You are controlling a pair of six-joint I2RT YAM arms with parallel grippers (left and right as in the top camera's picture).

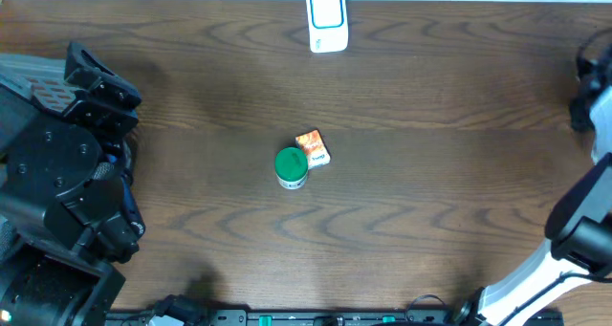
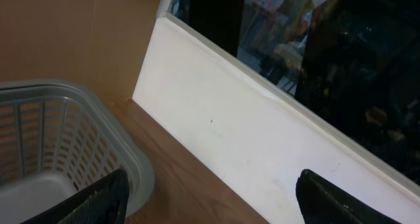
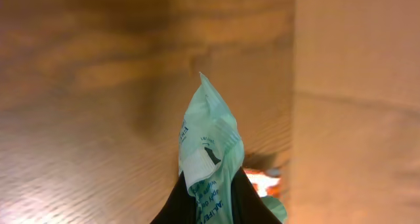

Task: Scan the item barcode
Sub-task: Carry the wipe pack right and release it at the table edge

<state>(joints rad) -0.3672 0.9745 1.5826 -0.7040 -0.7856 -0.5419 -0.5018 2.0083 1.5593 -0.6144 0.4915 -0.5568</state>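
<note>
Clearly, the right fingers [image 3: 172,208] are pressed together on a thin green packet [image 3: 209,142]. They pinch its lower end, so the crinkled top stands up in front of the wrist camera, with a small white label showing on its face. Brown wood fills the view behind the packet, and an orange blur sits just past the fingers at the bottom. From above, the packet itself cannot be made out; the right arm [image 1: 583,226] reaches in over the right edge of the surface [image 1: 430,183].

The left fingers [image 2: 105,201] are spread wide with nothing between them, beside a grey plastic basket [image 2: 59,138] at the left edge.

A white scanner [image 1: 327,22] stands at the middle of the far edge. Near the centre, a green-lidded jar [image 1: 292,167] touches a small orange packet [image 1: 314,147].
</note>
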